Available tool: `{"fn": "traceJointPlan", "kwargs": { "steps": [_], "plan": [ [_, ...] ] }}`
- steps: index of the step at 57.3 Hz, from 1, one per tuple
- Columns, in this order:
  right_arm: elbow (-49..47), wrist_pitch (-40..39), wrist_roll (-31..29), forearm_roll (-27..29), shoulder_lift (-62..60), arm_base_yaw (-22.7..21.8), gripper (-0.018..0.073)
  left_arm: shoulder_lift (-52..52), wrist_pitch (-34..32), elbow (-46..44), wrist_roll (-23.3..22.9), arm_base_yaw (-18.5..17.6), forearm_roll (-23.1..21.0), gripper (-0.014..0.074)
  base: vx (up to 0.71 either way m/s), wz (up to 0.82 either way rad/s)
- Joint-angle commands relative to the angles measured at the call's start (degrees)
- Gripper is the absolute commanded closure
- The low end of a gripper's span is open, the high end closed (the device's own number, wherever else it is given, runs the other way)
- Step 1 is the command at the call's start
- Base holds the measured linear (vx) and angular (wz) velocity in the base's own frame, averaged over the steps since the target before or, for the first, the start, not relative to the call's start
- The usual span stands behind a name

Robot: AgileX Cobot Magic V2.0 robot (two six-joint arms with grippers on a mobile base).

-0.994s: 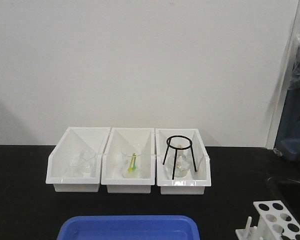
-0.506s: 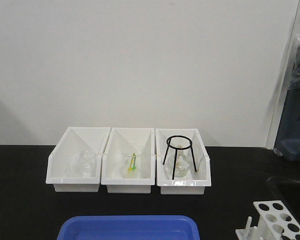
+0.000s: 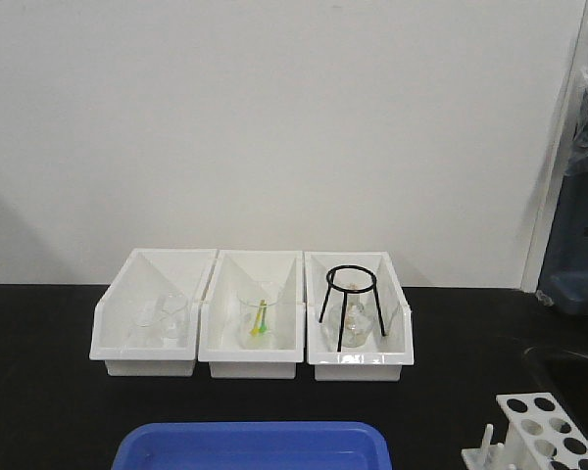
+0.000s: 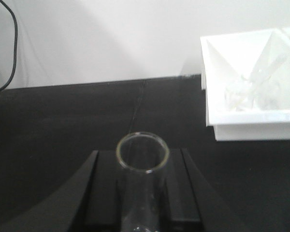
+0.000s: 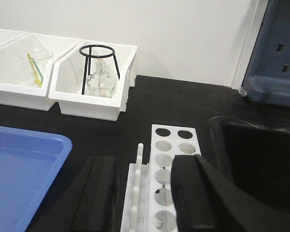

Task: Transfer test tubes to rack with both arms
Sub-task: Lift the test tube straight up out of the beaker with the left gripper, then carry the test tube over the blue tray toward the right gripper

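In the front view, three white plastic bins (image 3: 250, 367) are standing in a row at the far side of the black table (image 3: 39, 411). A blue plastic tray (image 3: 255, 443) is lying at the near edge. The small white plastic rack with round holes (image 3: 544, 431) is showing at the near right corner, and the holes seen there are looking empty. No arm is appearing in this view.

In the left wrist view, the left gripper (image 4: 139, 155) is clamping a slim clear glass test tube (image 4: 135, 193). The tube is standing upright between the jaws, with its open mouth upward. It is hanging over bare table, to the left of one white bin, and the rack is not appearing here.

In the right wrist view, the right gripper (image 5: 146, 160) is keeping its jaws apart and is gripping nothing. It is staying on the near side of the rack, whose visible holes are holding no tube.

I am judging that the task is only beginning. One tube is in hand and none is seated. Bringing it rightward and lowering it into a hole are remaining.
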Motion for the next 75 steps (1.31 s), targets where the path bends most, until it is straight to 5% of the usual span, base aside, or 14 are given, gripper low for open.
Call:
{"fn": "traceJointPlan", "kwargs": {
  "steps": [1, 16, 33, 50, 75],
  "plan": [
    [-1.9, -5.1, -0.1, -0.3, 0.5, -0.1, 0.0209, -3.3, -3.3, -1.4, -1.5, -0.1, 0.1, 0.0602, 0.0, 0.0],
    [-1.9, -4.0, 0.2, 0.3, 0.5, -0.1, 0.0209, -10.2, 0.5, -1.8, -2.2, -0.1, 0.1, 0.0601, 0.0, 0.0],
    [-2.1, -2.5, -0.1, 0.0, 0.5, -0.1, 0.0209, -12.6, 17.8, -12.8, -4.9, -0.1, 0.2, 0.0601, 0.0, 0.0],
    [-7.5, 1.3, -0.7, -0.2, 6.4, -0.1, 0.0205, -12.6, 27.4, -21.5, -13.5, -0.6, 0.1, 0.0601, 0.0, 0.0],
    [-16.8, -0.4, -5.9, 0.0, 22.0, 12.3, 0.0196, -6.3, 19.8, -21.4, -21.3, -15.5, 0.1, 0.0601, 0.0, 0.0]
  ]
}}
